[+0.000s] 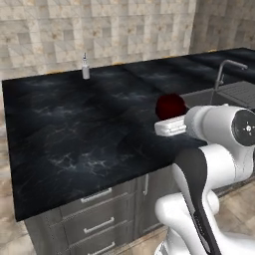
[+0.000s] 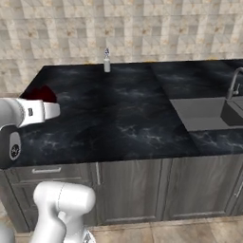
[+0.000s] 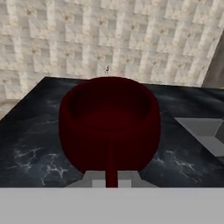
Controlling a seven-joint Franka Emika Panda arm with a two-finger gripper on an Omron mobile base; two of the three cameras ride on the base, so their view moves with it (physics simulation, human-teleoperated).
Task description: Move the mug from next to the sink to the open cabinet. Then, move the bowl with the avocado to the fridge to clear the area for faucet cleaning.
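Observation:
My gripper (image 3: pixel 111 178) is shut on the dark red mug (image 3: pixel 109 122), pinching the thin handle strip at its near side. The mug's open top faces the hand camera. From the left base view the mug (image 1: pixel 171 105) hangs just beyond my white hand (image 1: pixel 171 127), above the black counter and left of the sink (image 1: pixel 238 93). In the right base view the mug (image 2: pixel 42 93) peeks out behind the hand (image 2: pixel 43 111) at the counter's left end. The grey sink (image 2: pixel 201 113) lies far right, with the faucet (image 2: pixel 233 81) behind it.
A slim white-and-grey bottle (image 1: pixel 85 67) stands at the back of the counter against the tiled wall, also seen from the right (image 2: pixel 107 61). The faucet (image 1: pixel 223 70) rises beside the basin. Black marble counter (image 1: pixel 74 134) spreads wide to the left, with drawers below.

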